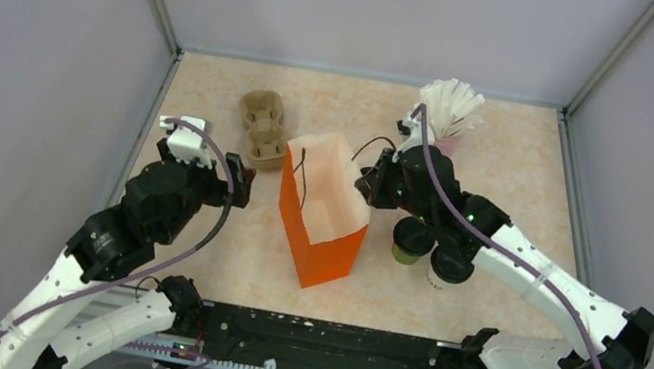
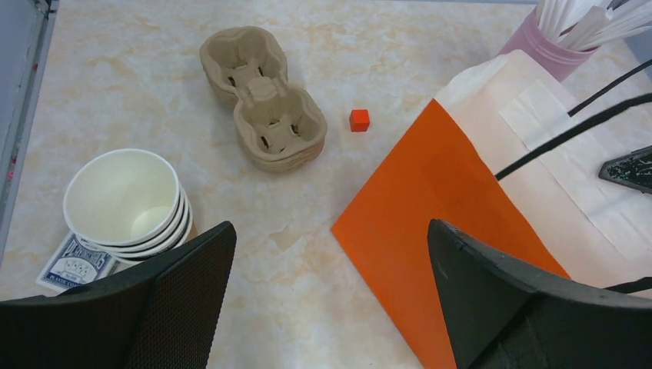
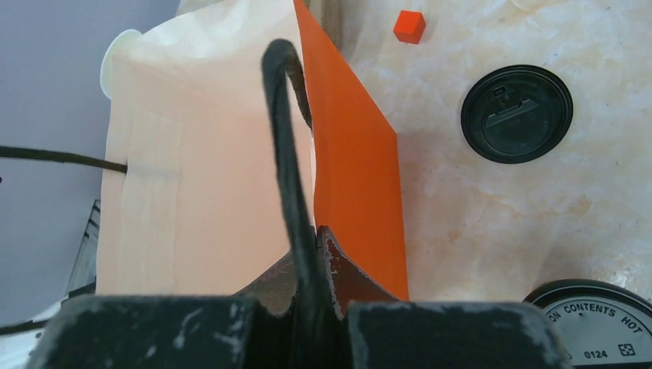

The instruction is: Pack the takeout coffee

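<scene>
Right end effector (image 3: 314,240) pinches the bag handle (image 3: 286,154); left end effector (image 2: 330,231) spread wide.

top: high, looks down on whole table (image 1: 527,179) | wrists: close, looking down | shared: orange bag (image 1: 326,251)

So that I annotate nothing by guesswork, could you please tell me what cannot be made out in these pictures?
Right wrist view: one lidded cup is cut off by the bottom edge.
Left wrist view: the card deck lies mostly under the cup stack.
Floor of the orange bag: hidden by its walls from above, by the right gripper in its wrist view.
</scene>
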Action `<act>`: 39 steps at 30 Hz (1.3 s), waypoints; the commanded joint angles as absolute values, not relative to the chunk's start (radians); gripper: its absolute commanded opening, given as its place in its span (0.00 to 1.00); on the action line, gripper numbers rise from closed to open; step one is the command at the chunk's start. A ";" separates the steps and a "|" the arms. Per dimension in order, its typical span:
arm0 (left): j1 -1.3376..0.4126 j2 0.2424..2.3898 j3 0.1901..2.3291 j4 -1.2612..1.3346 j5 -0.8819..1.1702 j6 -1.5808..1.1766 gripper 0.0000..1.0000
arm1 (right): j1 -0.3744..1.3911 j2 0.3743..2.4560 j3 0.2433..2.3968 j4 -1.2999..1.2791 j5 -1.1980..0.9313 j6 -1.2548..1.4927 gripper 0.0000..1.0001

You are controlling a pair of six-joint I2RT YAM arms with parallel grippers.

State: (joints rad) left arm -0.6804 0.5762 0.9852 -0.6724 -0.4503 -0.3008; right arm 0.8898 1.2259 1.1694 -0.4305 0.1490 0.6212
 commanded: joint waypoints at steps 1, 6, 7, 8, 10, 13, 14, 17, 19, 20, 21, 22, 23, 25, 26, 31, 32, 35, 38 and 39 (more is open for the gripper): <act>-0.677 0.602 1.010 -0.616 -0.469 -0.333 0.99 | 0.909 1.194 1.134 -0.340 0.184 0.698 0.03; -0.676 0.674 1.102 -0.622 -0.445 -0.350 0.94 | 0.916 1.195 1.165 -0.383 0.178 0.713 0.38; -0.676 0.694 1.118 -0.626 -0.443 -0.349 0.94 | 0.916 1.186 1.176 -0.394 0.181 0.699 0.43; -0.676 0.716 1.128 -0.628 -0.444 -0.348 0.93 | 0.916 1.173 1.190 -0.411 0.184 0.682 0.47; -0.676 0.759 1.147 -0.629 -0.439 -0.352 0.92 | 0.916 1.140 1.231 -0.466 0.182 0.642 0.57; -0.675 0.827 1.185 -0.632 -0.438 -0.374 0.90 | 0.917 1.072 1.269 -0.520 0.155 0.557 0.66; -0.676 0.846 1.211 -0.635 -0.443 -0.385 0.89 | 0.917 1.047 1.276 -0.528 0.117 0.529 0.72; -0.676 0.881 1.256 -0.637 -0.464 -0.448 0.89 | 0.917 0.988 1.275 -0.573 -0.067 0.497 0.91; -0.676 0.907 1.279 -0.629 -0.497 -0.467 0.88 | 0.916 0.948 1.255 -0.604 -0.175 0.486 0.91; -0.675 0.930 1.300 -0.630 -0.523 -0.471 0.88 | 0.916 0.923 1.247 -0.629 -0.189 0.486 0.91; -0.675 0.966 1.332 -0.640 -0.553 -0.481 0.87 | 0.916 0.888 1.242 -0.655 -0.178 0.491 0.91; -0.672 1.010 1.386 -0.661 -0.575 -0.496 0.86 | 0.916 0.851 1.238 -0.676 -0.151 0.508 0.91; -0.668 1.070 1.448 -0.684 -0.595 -0.505 0.85 | 0.916 0.807 1.242 -0.684 -0.121 0.523 0.91; -0.657 1.199 1.584 -0.770 -0.649 -0.565 0.84 | 0.916 0.729 1.270 -0.707 -0.049 0.541 0.90; -0.637 1.268 1.653 -0.832 -0.663 -0.607 0.85 | 0.916 0.699 1.296 -0.731 0.002 0.544 0.90; -0.501 1.488 1.782 -0.911 -0.589 -0.707 0.80 | 0.917 0.689 1.498 -0.867 0.174 0.514 0.91; -0.475 1.508 1.766 -0.887 -0.578 -0.716 0.79 | 0.917 0.698 1.519 -0.887 0.185 0.497 0.91; -0.411 1.561 1.677 -0.794 -0.515 -0.715 0.74 | 0.916 0.727 1.531 -0.915 0.194 0.435 0.91; -0.347 1.633 1.645 -0.758 -0.427 -0.715 0.67 | 0.916 0.756 1.522 -0.930 0.208 0.416 0.92; -0.336 1.656 1.644 -0.750 -0.419 -0.707 0.64 | 0.917 0.766 1.522 -0.930 0.204 0.412 0.92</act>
State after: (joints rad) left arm -0.3923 1.6081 1.6611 -0.8112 -0.5102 -0.6857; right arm 0.9051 0.6895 1.5387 -0.8501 0.1635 0.4675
